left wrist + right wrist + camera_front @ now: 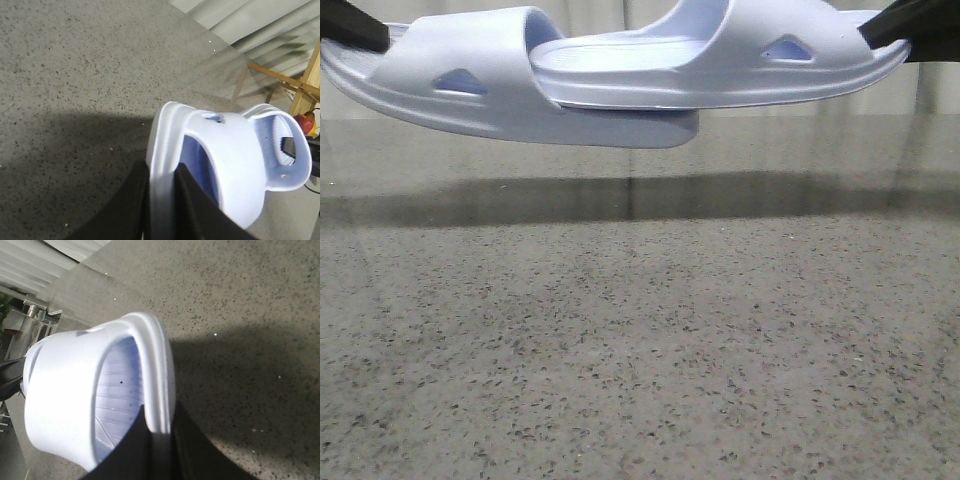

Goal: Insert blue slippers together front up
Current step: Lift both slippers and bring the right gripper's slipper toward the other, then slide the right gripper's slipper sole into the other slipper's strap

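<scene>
Both blue slippers are held in the air above the speckled grey desk (640, 350), one in each claw, straps upward.

Left claw (162, 210): clamped on the outer end of the left slipper (500, 85). Wrist view shows one dark finger on each face of the sole edge, pressed tight. This slipper runs away from the left claw toward the right claw. Triangular side cut-out visible in its wide strap.

Right claw (157, 450): clamped likewise on the outer end of the right slipper (740, 60), dark fingers gripping both faces of the sole rim. Ribbed footbed shows under the strap just beyond the fingers.

Relation: the free end of the right slipper is at the edge of the left slipper's strap and lies on top of its footbed; the left slipper's sole sits beneath. The two overlap midway between the claws and appear to touch there.

A long shadow lies on the desk below the pair. Pale pleated curtain behind.
</scene>
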### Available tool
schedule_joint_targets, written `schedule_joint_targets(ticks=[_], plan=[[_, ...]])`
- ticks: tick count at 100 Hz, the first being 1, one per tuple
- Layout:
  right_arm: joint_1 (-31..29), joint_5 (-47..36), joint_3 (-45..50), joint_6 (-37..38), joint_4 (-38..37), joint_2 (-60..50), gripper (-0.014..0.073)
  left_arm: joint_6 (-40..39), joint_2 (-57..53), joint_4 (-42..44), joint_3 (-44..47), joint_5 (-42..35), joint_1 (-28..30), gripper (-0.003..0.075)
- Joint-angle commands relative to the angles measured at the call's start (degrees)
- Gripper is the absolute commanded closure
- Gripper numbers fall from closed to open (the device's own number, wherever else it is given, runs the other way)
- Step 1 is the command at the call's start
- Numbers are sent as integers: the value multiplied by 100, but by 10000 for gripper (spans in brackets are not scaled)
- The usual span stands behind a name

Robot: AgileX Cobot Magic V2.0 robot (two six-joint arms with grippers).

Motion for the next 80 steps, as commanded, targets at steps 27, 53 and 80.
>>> schedule_joint_targets(ticks=[27, 53, 80], plan=[[352, 537, -140, -453, 807, 466, 693, 4, -62, -730, -192, 780, 11, 705], [695, 564, -152, -675, 943, 583, 693, 12, -62, -730, -192, 924, 11, 705], [905, 389, -152, -718, 943, 592, 693, 42, -62, -742, -192, 1013, 11, 705]])
